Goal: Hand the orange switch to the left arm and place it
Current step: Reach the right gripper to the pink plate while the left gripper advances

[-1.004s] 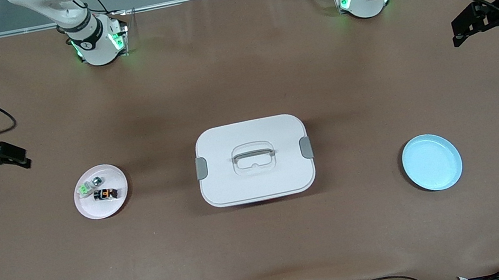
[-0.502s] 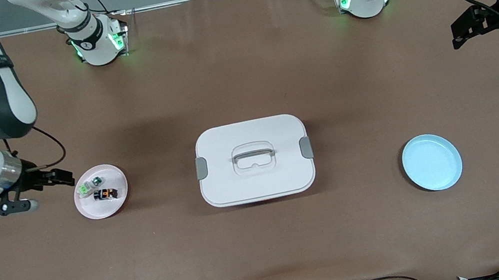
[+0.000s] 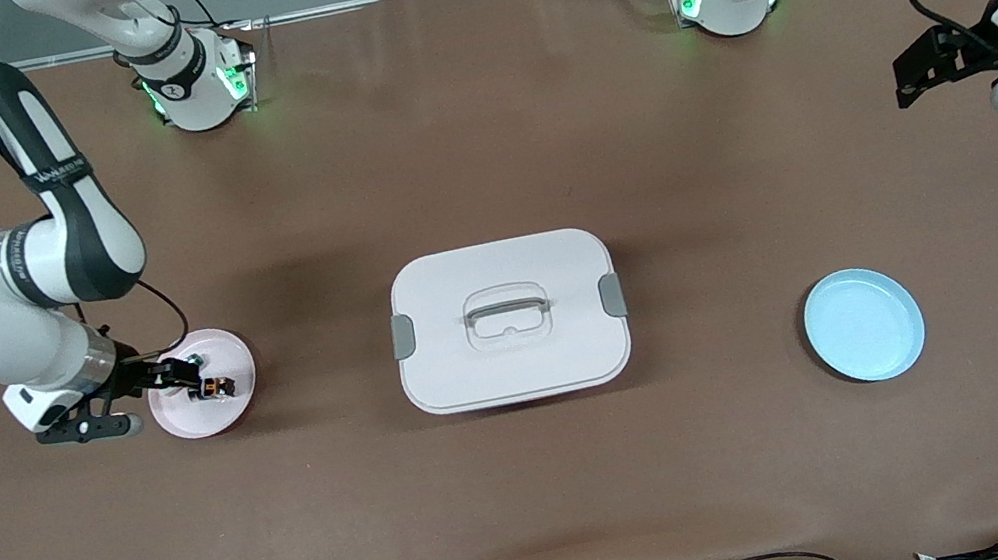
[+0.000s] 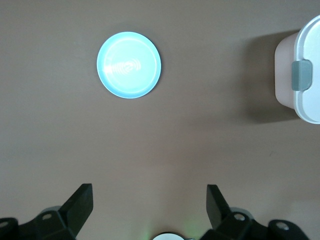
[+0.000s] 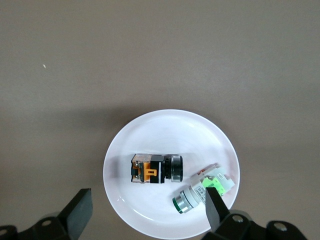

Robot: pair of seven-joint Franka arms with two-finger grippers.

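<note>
A brown mat covers the bench (image 3: 535,497) from edge to edge, with the two arm bases at the edge farthest from the front camera. The orange switch (image 3: 211,388) lies on its side in a pink plate (image 3: 209,422) toward the right arm's end of the bench, touching the plate's floor. The right end effector (image 3: 175,375) hangs over that plate with its fingers spread wide, holding nothing, and the orange switch sits just beside its tips. In the right wrist view the orange switch (image 5: 156,169) lies between the two fingers (image 5: 76,211), and a green switch (image 5: 203,189) rests close beside it in the same plate (image 5: 150,135); in the front view the end effector hides most of the green switch. The white box (image 3: 508,319) stands closed at mid-bench, well apart from the pink plate. A blue plate (image 3: 863,323) with nothing in it sits toward the left arm's end. The left end effector (image 3: 906,78) hangs high over the mat at that end, fingers wide apart and bare, and the left arm is cut off by the frame.
</note>
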